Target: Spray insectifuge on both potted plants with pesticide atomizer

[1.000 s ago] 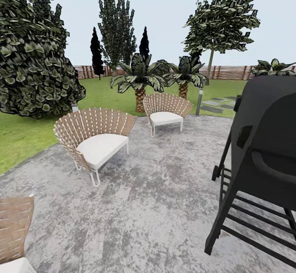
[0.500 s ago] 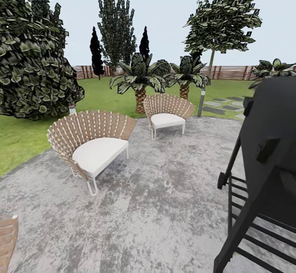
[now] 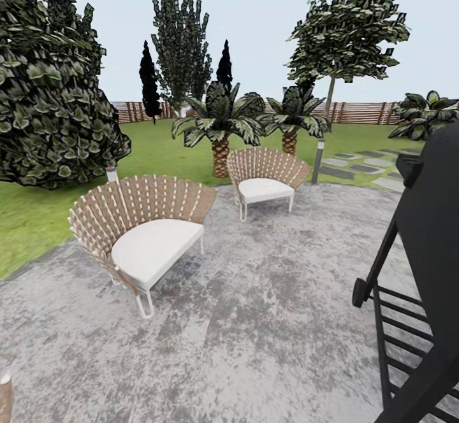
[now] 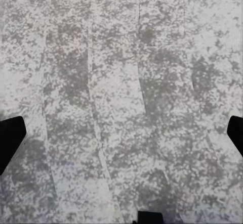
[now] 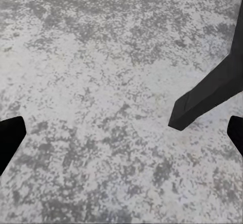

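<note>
Big bush [image 3: 54,98]: dark and leafy, standing on the lawn [image 3: 38,213] at my far left.
Bollard lamp [image 3: 112,172]: a short grey post just behind the near seat, at the bush's foot.
Near wicker seat [image 3: 143,232]: white cushion, on the grey stone patio [image 3: 255,321], left of centre.
Palms [image 3: 220,123]: two, on the grass behind the far wicker seat [image 3: 264,178]; a slat fence [image 3: 363,112] runs along the back.
Tall post lamp [image 3: 317,162]: at the patio's edge, right of the far seat, with stepping stones [image 3: 357,165] beyond it.
Black grill [image 3: 424,270]: fills my right side, its frame and rack standing on the patio.
My left fingers [image 4: 11,135]: spread wide apart over bare patio stone, nothing between them.
My right fingers [image 5: 10,135]: also spread wide, empty, above the stone with a dark leg [image 5: 212,90] of the grill close by.
Atomizer and potted plants: I cannot make them out from here.
</note>
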